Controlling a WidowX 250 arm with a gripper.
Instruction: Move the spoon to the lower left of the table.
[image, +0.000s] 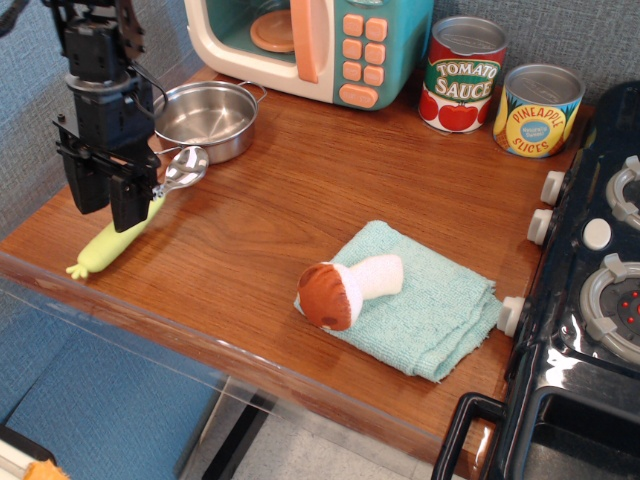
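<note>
Open wood in the middle, clutter around the rim

From the cloth (415, 300) and the mushroom (345, 287) lying on it, bare table (270, 200) runs toward 10 o'clock up to the pot (205, 120). At 12 the microwave (310, 45) and two cans (462, 73) wall the back; at 3 the stove (590, 300) blocks the right side. At 9, the spoon (135, 215) lies slanted near the left edge with the gripper (108, 195) over its handle, fingers apart.
</note>
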